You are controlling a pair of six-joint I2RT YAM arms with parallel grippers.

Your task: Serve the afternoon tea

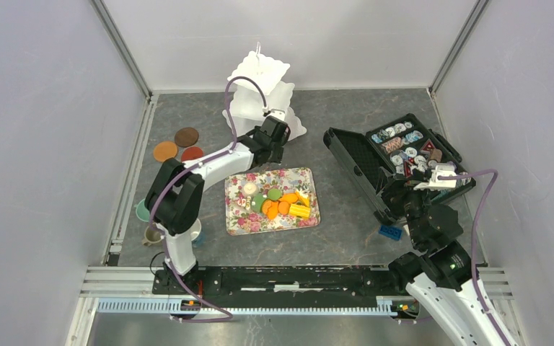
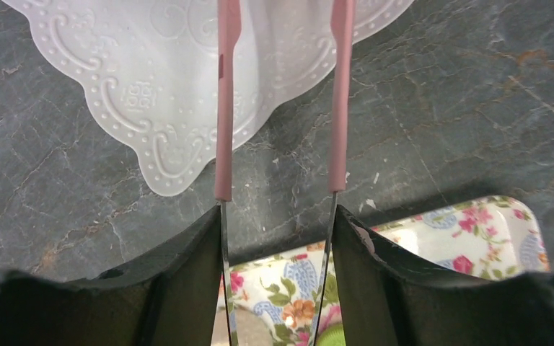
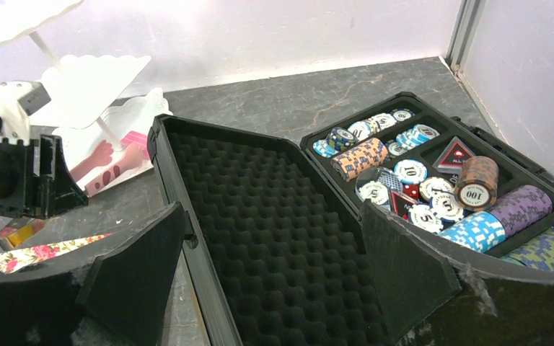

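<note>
Small orange, green and yellow cakes point(image 1: 281, 205) lie on a floral tray point(image 1: 306, 173). My left gripper point(image 1: 274, 148) hovers between that tray and the white tiered stand point(image 1: 260, 72). It is part open on pink-tipped metal tongs point(image 2: 223, 108), whose arms stand apart with nothing between them. The tong tips reach over the stand's lowest plate point(image 2: 151, 86); the tray point(image 2: 476, 231) and a green cake point(image 2: 332, 337) show below the left gripper point(image 2: 278, 213). Brown and orange saucers point(image 1: 186, 137) lie at the far left. A teal cup point(image 1: 142, 210) and a tan cup point(image 1: 151, 236) stand by the left arm's base. My right gripper point(image 3: 274, 216) is open over the case.
An open black case point(image 1: 404, 155) with foam lid point(image 3: 260, 202) and poker chips point(image 3: 418, 180) fills the right side. A small blue brick point(image 1: 389, 232) lies in front of it. Grey walls and metal rails enclose the table.
</note>
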